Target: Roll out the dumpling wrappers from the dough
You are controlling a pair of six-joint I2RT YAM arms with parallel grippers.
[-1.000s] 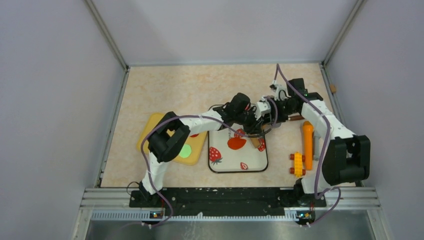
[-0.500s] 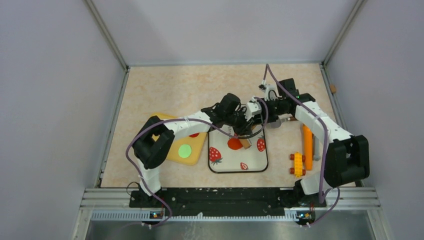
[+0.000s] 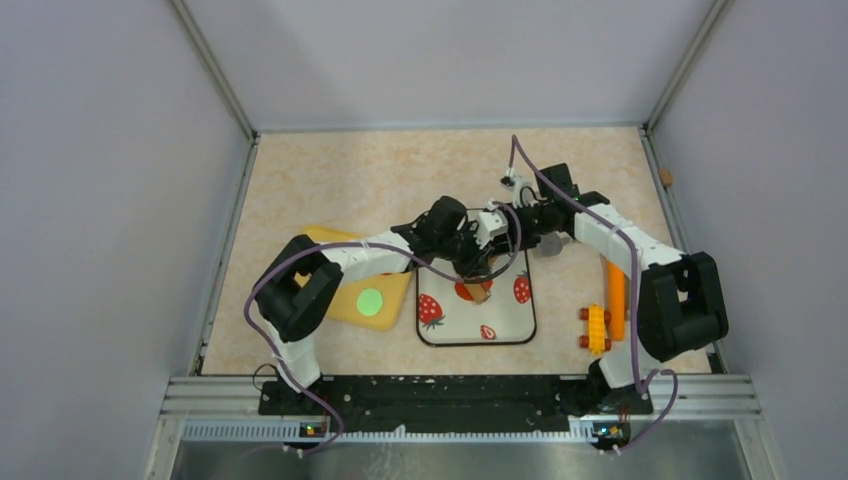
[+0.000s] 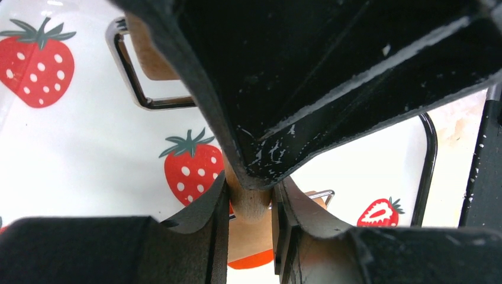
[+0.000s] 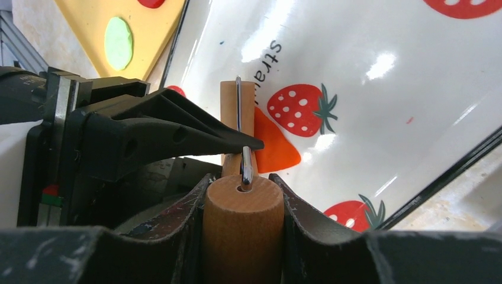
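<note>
The dough [image 3: 462, 290] is a flat orange-red blob on the strawberry mat [image 3: 500, 325]. It also shows in the right wrist view [image 5: 277, 151] and the left wrist view [image 4: 256, 261]. A wooden roller [image 3: 482, 293] on a metal frame rests on the dough's right part. My right gripper [image 5: 243, 195] is shut on the roller's wooden handle [image 5: 241, 231]. My left gripper [image 4: 250, 204] pinches the same handle from the other side. In the top view the left gripper [image 3: 474, 258] and right gripper [image 3: 497, 238] meet above the mat. A green wrapper [image 3: 371, 302] lies on the yellow board [image 3: 392, 300]; a red one [image 5: 151, 2] is mostly hidden.
An orange cylinder [image 3: 615, 290] and a yellow toy block [image 3: 597, 328] lie to the right of the mat. A small brown object [image 3: 665, 178] sits at the far right edge. Grey walls enclose the table on three sides.
Both grippers have moved left and nearer with the roller. The roller has gone from the mat's right side onto the dough, covering part of it.
</note>
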